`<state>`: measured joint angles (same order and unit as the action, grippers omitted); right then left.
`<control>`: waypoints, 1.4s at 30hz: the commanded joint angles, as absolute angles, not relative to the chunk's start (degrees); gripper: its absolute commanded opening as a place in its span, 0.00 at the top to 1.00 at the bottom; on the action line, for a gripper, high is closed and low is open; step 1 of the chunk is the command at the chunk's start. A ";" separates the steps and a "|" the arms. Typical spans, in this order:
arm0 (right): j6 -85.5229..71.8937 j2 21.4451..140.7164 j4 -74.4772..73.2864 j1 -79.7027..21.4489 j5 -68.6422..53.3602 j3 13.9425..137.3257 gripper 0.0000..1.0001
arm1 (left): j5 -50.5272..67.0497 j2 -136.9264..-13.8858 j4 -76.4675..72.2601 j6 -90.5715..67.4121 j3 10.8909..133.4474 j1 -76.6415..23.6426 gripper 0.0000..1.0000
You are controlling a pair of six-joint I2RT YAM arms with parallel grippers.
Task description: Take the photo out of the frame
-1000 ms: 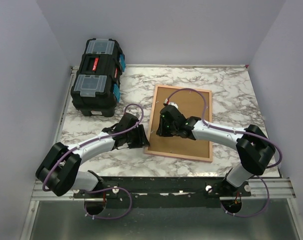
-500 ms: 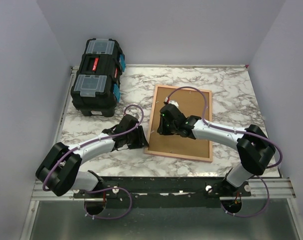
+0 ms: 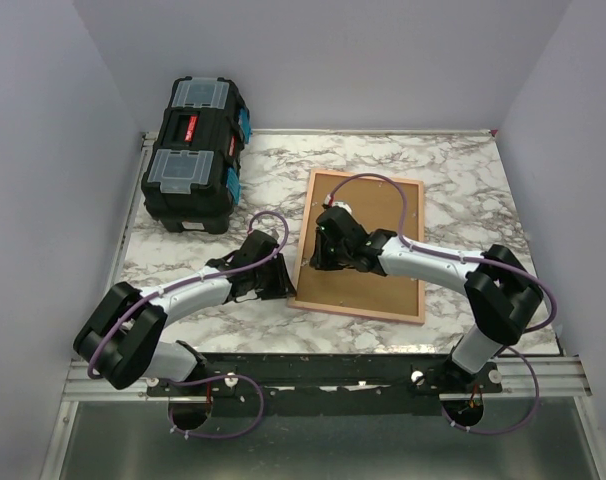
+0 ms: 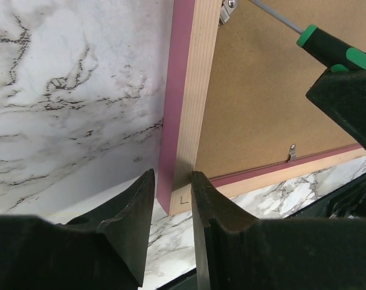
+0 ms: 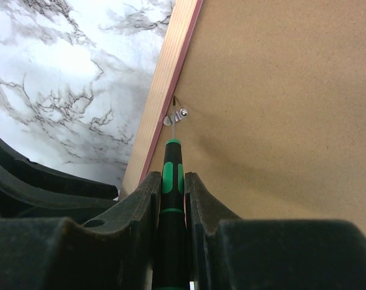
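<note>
Toolbox [image 3: 195,155] back-left | right pincer [image 5: 172,179] clamps screwdriver [image 5: 172,158], tip at clip [image 5: 177,116] | left pincer [image 4: 173,177] straddles frame [image 4: 186,72] corner, grip unclear

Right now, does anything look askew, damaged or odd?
Nothing looks damaged or spilled. The pink frame lies back side up, skewed to the marble table's edges. The right fingers hold a green screwdriver at a metal clip on its rail; the left fingers straddle its near corner.
</note>
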<state>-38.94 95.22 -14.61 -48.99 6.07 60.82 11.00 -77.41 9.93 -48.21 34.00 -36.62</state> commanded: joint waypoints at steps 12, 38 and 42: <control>-37.79 93.81 -20.05 -51.44 4.55 58.97 0.99 | 8.53 -78.22 8.61 -48.69 32.88 -37.26 0.69; -37.28 80.07 -18.08 -52.56 2.08 55.36 0.99 | 9.43 -74.09 9.79 -48.61 32.00 -37.30 0.65; -36.67 73.62 -19.22 -52.40 8.45 53.01 0.99 | 10.72 -68.48 10.70 -48.56 31.96 -37.34 0.59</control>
<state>-38.17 79.35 -20.73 -52.45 5.98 54.83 10.48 -74.41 9.63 -49.28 32.51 -36.88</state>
